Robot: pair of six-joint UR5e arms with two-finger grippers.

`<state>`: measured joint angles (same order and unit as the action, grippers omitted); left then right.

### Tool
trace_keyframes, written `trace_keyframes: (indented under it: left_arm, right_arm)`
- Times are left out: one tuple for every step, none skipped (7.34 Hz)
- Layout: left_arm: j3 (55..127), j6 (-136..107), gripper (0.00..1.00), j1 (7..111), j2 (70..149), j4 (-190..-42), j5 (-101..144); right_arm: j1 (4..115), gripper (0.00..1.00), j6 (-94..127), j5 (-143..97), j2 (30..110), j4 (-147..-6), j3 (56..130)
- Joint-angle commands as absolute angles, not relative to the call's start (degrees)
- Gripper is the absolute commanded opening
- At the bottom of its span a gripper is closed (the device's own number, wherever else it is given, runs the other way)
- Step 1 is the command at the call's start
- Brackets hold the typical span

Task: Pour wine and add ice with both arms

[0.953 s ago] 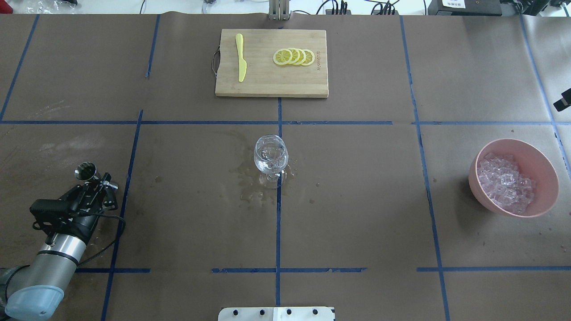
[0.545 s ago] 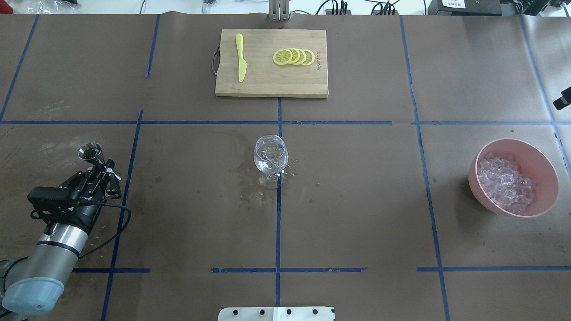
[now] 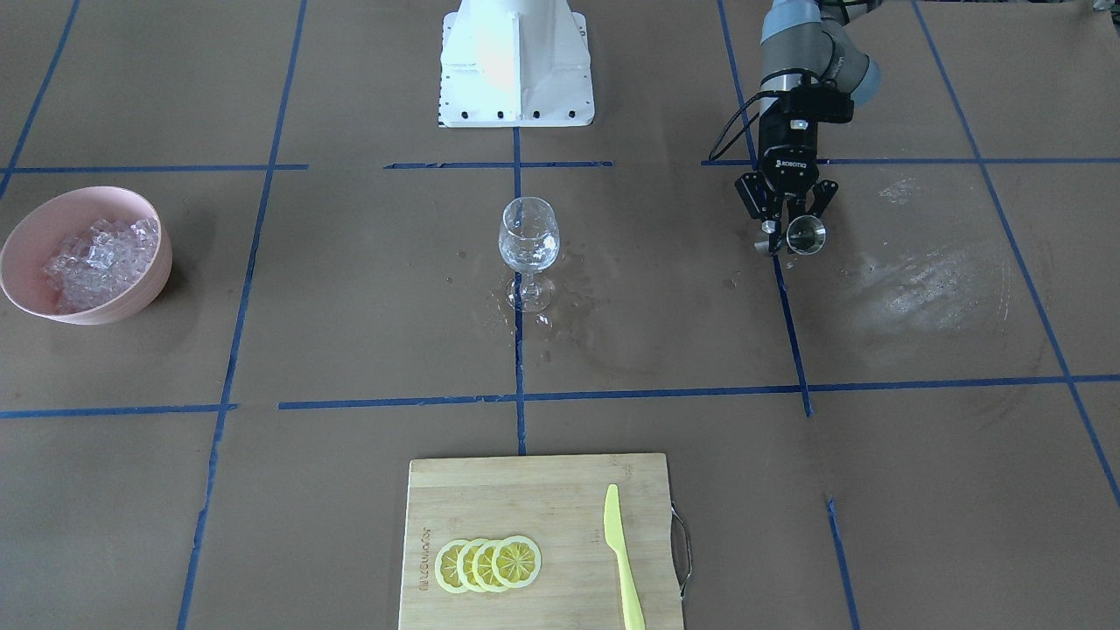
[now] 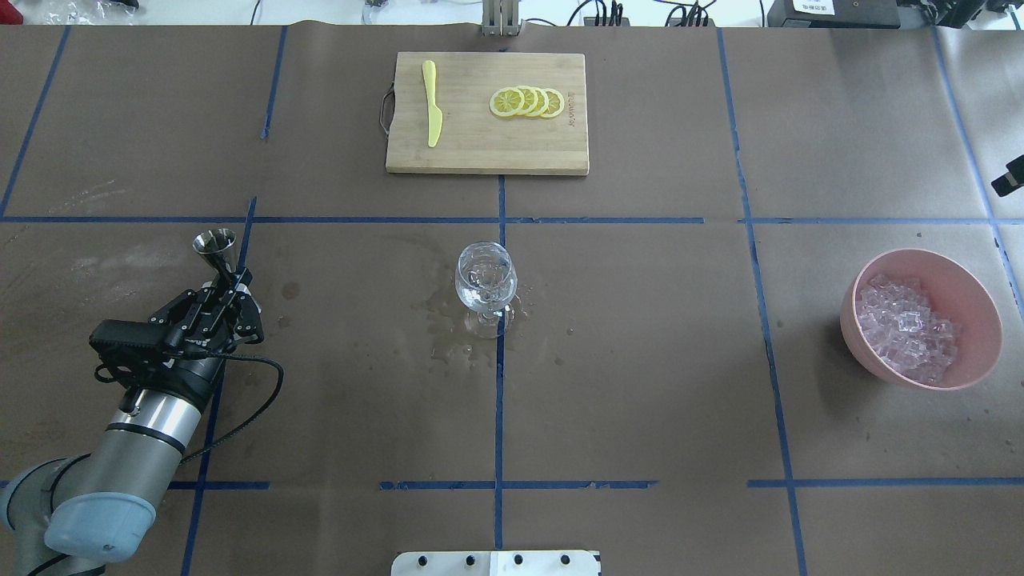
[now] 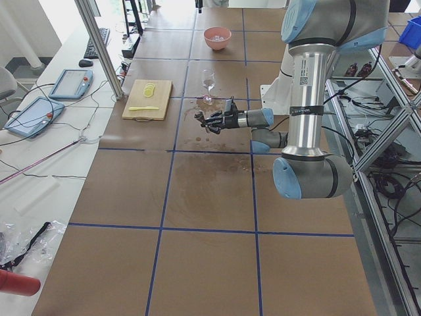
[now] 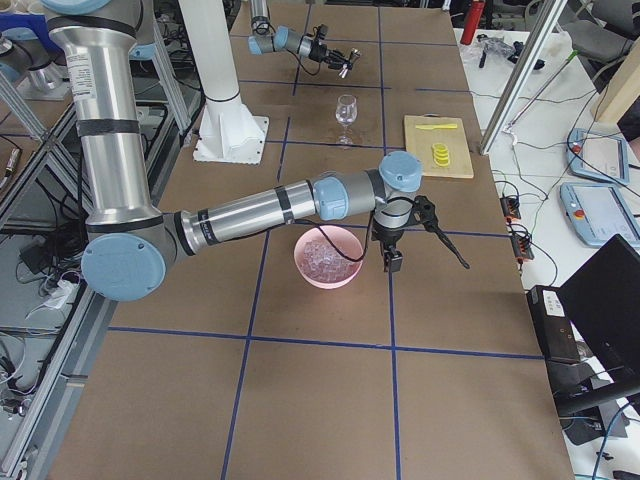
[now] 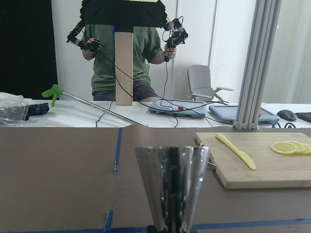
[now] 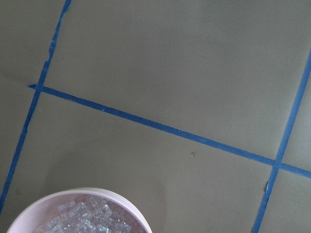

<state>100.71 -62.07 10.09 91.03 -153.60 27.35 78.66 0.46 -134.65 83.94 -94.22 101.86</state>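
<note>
My left gripper [image 4: 230, 280] is shut on a small steel jigger [image 4: 216, 241], held above the table left of the wine glass [image 4: 486, 276]. The jigger [image 7: 172, 190] fills the lower middle of the left wrist view, and its inside is hidden. The glass [image 3: 528, 233] stands upright at the table's centre with faint clear wine low in its bowl. Ice [image 4: 908, 326] fills a pink bowl [image 4: 972, 300] at the right. The right arm [image 6: 260, 207] reaches past that bowl [image 6: 345, 275]. Its gripper [image 6: 392, 250] is wide open.
Wet patches [image 4: 448, 340] surround the glass foot. A wooden cutting board [image 4: 480, 156] at the far side carries lemon slices [image 4: 527, 102] and a yellow knife [image 4: 432, 104]. Blue tape lines cross the brown table. A person [image 7: 124, 58] stands beyond the table.
My left gripper has carried the jigger away from the robot and to the right, closer to the wine glass. The glass and the bowl have stayed put.
</note>
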Motion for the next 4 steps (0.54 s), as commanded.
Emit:
trace_keyframes:
  left_arm:
    - [100.63,-61.79,0.0,10.11,92.72,-153.54,27.16]
    - [101.16,-60.31,0.0,10.11,93.77,-153.54,27.25]
    - [102.64,-58.47,0.0,10.19,94.39,-153.98,27.33]
    - [103.96,-56.01,0.0,10.2,94.48,-154.07,27.33]
  right_arm:
    - [78.66,1.0,0.44,-134.65,83.94,-94.22,101.95]
    - [78.66,1.0,0.44,-134.65,83.85,-94.22,101.95]
    - [78.66,1.0,0.44,-134.65,83.85,-94.22,101.95]
    - [78.66,1.0,0.44,-134.65,83.85,-94.22,101.87]
